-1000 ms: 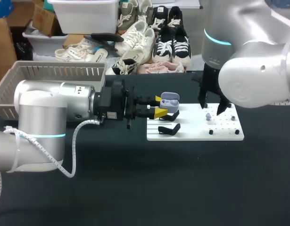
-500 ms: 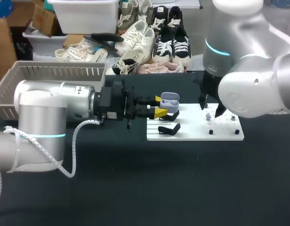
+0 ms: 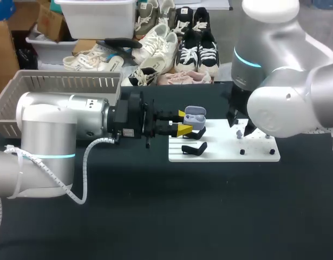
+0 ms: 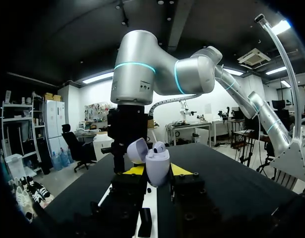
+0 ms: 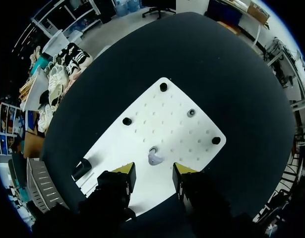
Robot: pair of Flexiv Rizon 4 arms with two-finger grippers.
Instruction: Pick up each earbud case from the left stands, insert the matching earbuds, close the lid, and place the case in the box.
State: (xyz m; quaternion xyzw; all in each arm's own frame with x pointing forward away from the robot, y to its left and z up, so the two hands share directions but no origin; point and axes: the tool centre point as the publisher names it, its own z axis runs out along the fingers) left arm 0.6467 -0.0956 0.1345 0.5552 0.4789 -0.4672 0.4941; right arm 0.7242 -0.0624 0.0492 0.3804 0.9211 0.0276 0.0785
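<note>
Black table [image 3: 155,216] fills my view, with a white board [image 3: 220,151] right of middle. My left gripper [image 3: 183,122] comes in level from the left, clamped on the lilac case [image 4: 157,166], which it holds above the board's left end over a black stand [image 3: 193,147]. The case lid is open and 1 lilac bud [image 4: 159,147] sits inside. Farther right, my right gripper [image 5: 154,171] hangs over the board with its fingers spread, and a loose lilac earbud [image 5: 154,157] lies just ahead of them, untouched. A basket [image 3: 58,84] sits far left.

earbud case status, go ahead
Left gripper shut on open earbud case, one earbud in. Right gripper open above loose earbud. Nothing blocking.
</note>
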